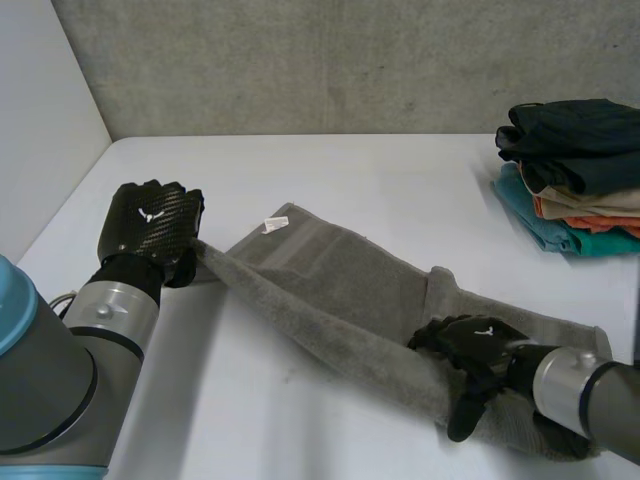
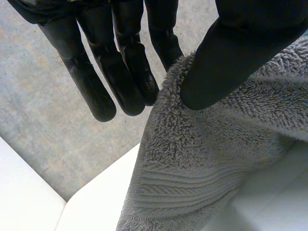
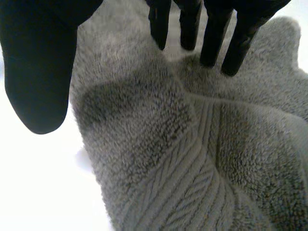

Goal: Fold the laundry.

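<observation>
Towel point(image 1: 340, 290) pinched by left hand point(image 1: 150, 220), seemingly under right hand point(image 1: 475, 345).

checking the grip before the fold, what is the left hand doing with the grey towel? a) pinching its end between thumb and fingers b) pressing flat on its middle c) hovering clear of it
a: the left hand pinches the grey towel at its end, thumb against fingers.

A white surface point(image 1: 330, 170) meets a grey concrete wall point(image 1: 300, 60) at the back — a plain white panel point(image 1: 40, 120) closes its left side.
</observation>
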Tool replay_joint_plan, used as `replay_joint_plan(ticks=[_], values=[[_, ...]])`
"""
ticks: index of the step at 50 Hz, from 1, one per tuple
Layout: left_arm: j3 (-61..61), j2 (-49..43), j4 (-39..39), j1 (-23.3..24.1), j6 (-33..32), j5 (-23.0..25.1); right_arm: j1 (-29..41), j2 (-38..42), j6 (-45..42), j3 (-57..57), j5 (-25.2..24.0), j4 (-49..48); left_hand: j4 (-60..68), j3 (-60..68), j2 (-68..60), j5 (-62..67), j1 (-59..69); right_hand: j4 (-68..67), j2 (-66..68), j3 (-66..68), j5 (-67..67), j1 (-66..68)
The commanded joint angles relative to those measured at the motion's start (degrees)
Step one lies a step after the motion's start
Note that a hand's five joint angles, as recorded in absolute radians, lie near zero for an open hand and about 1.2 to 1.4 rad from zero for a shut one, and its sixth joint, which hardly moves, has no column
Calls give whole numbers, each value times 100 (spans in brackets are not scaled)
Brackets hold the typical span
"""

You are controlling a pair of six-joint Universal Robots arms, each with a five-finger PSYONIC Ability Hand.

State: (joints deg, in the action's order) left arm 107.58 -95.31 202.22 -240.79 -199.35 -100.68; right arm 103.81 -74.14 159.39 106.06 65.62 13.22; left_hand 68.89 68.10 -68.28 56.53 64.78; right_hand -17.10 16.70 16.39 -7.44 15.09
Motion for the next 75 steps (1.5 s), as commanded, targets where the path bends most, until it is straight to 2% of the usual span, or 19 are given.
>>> replay_joint_plan(ticks=[1, 7, 10, 13, 16, 19, 20, 24, 27, 37, 48, 55, 61, 62, 64, 65, 68, 72, 75], values=[[-114, -206, 19, -56, -8, 101, 289, 462, -93, -691, 408, -354, 1111, 1190, -1172, 1347, 1522, -6281, 6321, 6352, -6247, 6482], [-474, -549, 45, -275, -139, 233, 517, 427, -128, -1857, 767, -907, 1111, 1190, -1172, 1347, 1522, -6290, 6330, 6361, -6256, 6491], [-939, -769, 246, -539, -569, 259, 710, 444, -198, -2691, 900, -1092, 1111, 1190, -1172, 1347, 1522, -6290, 6330, 6361, -6256, 6491], [-1668, -1041, 720, -767, -1157, 259, 842, 515, -347, -3370, 962, -1338, 1111, 1190, -1172, 1347, 1522, -6290, 6330, 6361, -6256, 6491], [-2474, -1191, 1308, -952, -1771, 268, 895, 699, -558, -4214, 1102, -1961, 1111, 1190, -1172, 1347, 1522, -6290, 6330, 6361, -6256, 6491], [-2995, -1244, 1845, -970, -2090, 286, 974, 928, -821, -4901, 1435, -2787, 1111, 1190, -1172, 1347, 1522, -6290, 6330, 6361, -6256, 6491], [-3301, -1253, 2291, -996, -2143, 295, 1009, 945, -892, -5015, 1523, -3033, 1111, 1190, -1172, 1347, 1522, -6290, 6330, 6361, -6256, 6491], [-3682, -1235, 3023, -997, -1951, 312, 1150, 937, -1217, -5174, 1779, -4185, 1111, 1190, -1172, 1347, 1522, -6290, 6330, 6361, -6256, 6491], [-3674, -1200, 2999, -996, -1862, 312, 1238, 902, -1402, -5043, 1841, -4670, 1111, 1190, -1172, 1347, 1522, -6290, 6330, 6361, -6256, 6491], [-2076, -1130, 2550, -1040, -1739, 339, 1317, 954, -1490, -3883, 1613, -3529, 1111, 1190, -1172, 1347, 1522, -6290, 6330, 6361, -6256, 6491], [236, -1227, 2550, -970, -1800, 365, 1361, 1851, -1499, -2820, 1603, -1868, 1111, 1190, -1172, 1347, 1522, -6290, 6330, 6361, -6256, 6491], [992, -1008, 2366, -470, -2011, 356, 1317, 1562, -1516, -2038, 1507, -1304, 1111, 1190, -1172, 1347, 1522, -6290, 6330, 6361, -6256, 6491], [1406, -427, 2076, -434, -2117, 339, 1273, 728, -1560, -1484, 1446, -770, 1111, 1190, -1172, 1347, 1522, -6290, 6330, 6361, -6256, 6491], [1459, -357, 2049, -434, -2117, 339, 1273, 621, -1595, -1448, 1410, -629, 1111, 1190, -1172, 1347, 1522, -6129, 6169, 6200, -6096, 6330], [1591, -137, 1988, -416, -2108, 339, 1264, 428, -1657, -1404, 1296, -330, 1111, 1190, -1172, 1347, 1522, -4974, 5014, 5045, -4940, 5175], [1634, -67, 1961, -408, -2099, 330, 1195, 279, -1674, -1413, 1174, -67, 1111, 1190, -1172, 1347, 1522, -2835, 2876, 2906, -2802, 3036], [1766, 135, 1952, -390, -2091, 347, 923, 50, -1736, -1491, 1015, 277, 1111, 1190, -1172, 1347, 1522, -366, 406, 437, -332, 567], [1793, 206, 1944, -381, -2082, 339, 703, -48, -1727, -1815, 944, 374, 1111, 1190, -1172, 1347, 1522, 710, -670, -639, 744, -509], [1793, 206, 1952, -372, -2082, 347, 676, -39, -1736, -2071, 971, 445, 1111, 1190, -1172, 1347, 1522, 710, -670, -639, 744, -509]])
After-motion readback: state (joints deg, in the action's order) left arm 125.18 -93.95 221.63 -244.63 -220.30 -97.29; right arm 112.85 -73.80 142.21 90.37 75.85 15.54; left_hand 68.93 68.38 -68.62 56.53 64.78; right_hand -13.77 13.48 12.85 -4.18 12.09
